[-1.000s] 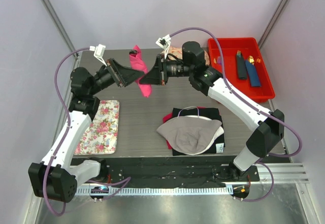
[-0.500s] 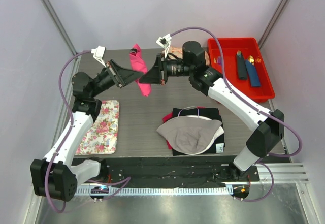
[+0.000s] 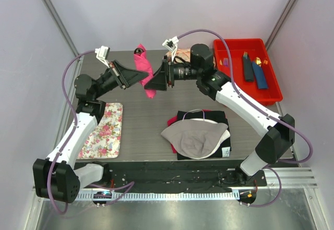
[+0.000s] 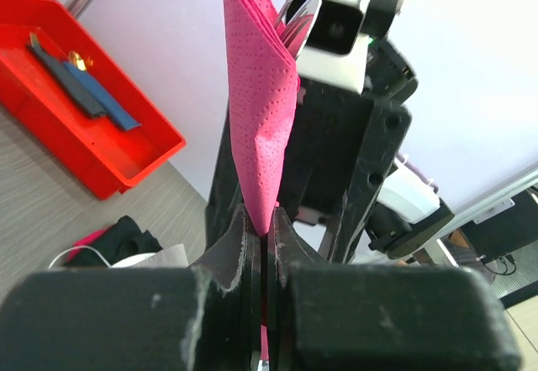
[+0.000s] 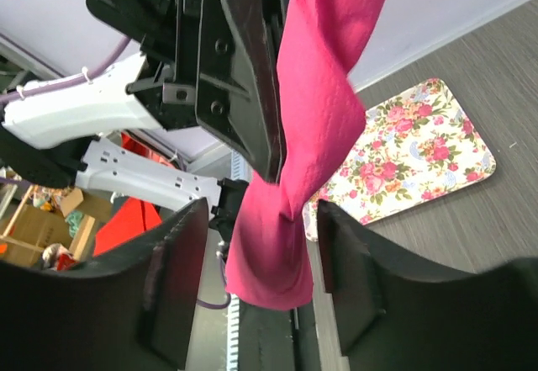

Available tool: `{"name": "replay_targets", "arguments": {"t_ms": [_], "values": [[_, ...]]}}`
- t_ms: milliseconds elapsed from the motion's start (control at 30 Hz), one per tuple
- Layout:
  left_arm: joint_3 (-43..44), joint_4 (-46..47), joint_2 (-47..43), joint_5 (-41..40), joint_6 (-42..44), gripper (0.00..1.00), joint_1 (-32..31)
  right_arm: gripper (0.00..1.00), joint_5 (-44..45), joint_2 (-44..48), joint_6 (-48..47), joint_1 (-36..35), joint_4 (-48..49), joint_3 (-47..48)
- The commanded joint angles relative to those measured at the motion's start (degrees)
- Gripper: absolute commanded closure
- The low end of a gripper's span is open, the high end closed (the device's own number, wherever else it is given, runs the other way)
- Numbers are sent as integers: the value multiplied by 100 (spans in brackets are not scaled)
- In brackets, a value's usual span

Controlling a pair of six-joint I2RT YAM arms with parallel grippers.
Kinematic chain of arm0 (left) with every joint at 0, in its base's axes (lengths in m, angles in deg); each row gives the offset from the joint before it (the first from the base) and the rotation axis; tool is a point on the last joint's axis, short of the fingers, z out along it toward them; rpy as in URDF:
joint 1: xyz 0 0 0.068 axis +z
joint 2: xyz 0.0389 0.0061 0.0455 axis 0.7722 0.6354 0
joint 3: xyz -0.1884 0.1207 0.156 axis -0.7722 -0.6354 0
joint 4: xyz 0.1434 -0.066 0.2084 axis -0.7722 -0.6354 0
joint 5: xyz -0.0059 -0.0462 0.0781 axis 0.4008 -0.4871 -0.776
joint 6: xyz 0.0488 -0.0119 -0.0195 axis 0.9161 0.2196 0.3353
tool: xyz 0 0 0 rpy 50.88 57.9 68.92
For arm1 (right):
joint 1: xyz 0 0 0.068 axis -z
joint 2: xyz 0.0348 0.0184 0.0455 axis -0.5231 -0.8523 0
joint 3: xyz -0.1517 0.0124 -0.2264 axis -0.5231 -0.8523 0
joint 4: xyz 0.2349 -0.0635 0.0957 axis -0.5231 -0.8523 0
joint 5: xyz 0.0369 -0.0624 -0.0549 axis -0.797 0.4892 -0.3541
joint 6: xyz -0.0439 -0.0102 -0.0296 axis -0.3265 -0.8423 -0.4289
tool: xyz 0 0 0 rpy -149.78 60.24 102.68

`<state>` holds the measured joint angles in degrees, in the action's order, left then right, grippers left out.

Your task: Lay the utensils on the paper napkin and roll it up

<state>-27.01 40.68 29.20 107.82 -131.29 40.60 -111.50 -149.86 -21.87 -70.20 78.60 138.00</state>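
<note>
The bright pink paper napkin (image 3: 142, 65) hangs rolled and twisted in the air above the back of the table. My left gripper (image 3: 146, 73) is shut on it, with the roll (image 4: 261, 119) rising straight out of the pinched jaws (image 4: 267, 219). Silver utensil ends (image 4: 296, 11) peek from the roll's top. My right gripper (image 3: 155, 80) faces the left one and stands open. Its two fingers straddle the napkin's lower end (image 5: 290, 245) with a gap on each side. In the right wrist view the left gripper (image 5: 273, 169) clamps the napkin just above that end.
A red tray (image 3: 273, 93) at the back right holds navy and blue napkin rolls (image 3: 254, 71) and gold utensils. A floral mat (image 3: 104, 128) lies at the front left. A grey cap on dark folded cloth (image 3: 195, 136) sits at front centre.
My left gripper closed onto the napkin. My right gripper then let go, opened, and drew back a little to the right. The napkin stays aloft.
</note>
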Motion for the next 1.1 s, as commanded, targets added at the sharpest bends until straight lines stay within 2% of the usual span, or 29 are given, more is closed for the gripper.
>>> {"name": "replay_targets", "arguments": {"t_ms": [0,133,233,267,300,333,367,433,467,567,633,767,800,833,867,900,967,1067], "values": [[52,873,40,25,-234,100,20,32,-323,326,-166,24,173,-185],[114,1102,119,43,-366,100,11,28,-394,292,-192,7,147,-256],[123,1137,93,69,-357,100,-24,37,-394,230,-166,16,225,-256],[114,1146,84,78,-348,100,-24,42,-394,221,-131,16,321,-256],[114,1137,84,78,-331,100,-24,58,-376,212,-79,7,357,-273],[114,1120,84,78,-313,100,-24,68,-359,204,-78,7,366,-282],[114,1076,67,78,-183,100,-24,87,-237,204,-87,7,331,-282],[123,726,5,-18,2,100,-24,99,26,221,-331,-19,87,-247],[140,559,-12,-53,108,100,-24,99,193,221,-481,-72,-402,-204],[236,-362,-144,-299,687,100,-24,99,975,256,-982,-186,-1116,-54],[281,-995,-206,-518,1118,100,-41,99,1451,291,-1123,-283,-1259,-62],[307,-1359,-232,-546,1366,100,-33,99,1892,335,-1483,-423,-1470,-27],[272,-1263,-224,-502,1339,100,-33,94,1796,309,-1493,-432,-1497,25],[211,-818,-241,-467,1139,100,-33,81,1516,300,-1467,-432,-1532,34],[54,-562,-241,-415,1015,100,-33,58,1392,300,-1441,-424,-1532,34],[26,-385,-241,-379,875,100,-33,50,1234,335,-1449,-424,-1523,26],[0,-104,-224,-248,690,100,-33,38,925,353,-1397,-336,-1515,25],[-62,126,-206,-168,566,100,-41,34,601,344,-1239,-108,-1471,52]]}}
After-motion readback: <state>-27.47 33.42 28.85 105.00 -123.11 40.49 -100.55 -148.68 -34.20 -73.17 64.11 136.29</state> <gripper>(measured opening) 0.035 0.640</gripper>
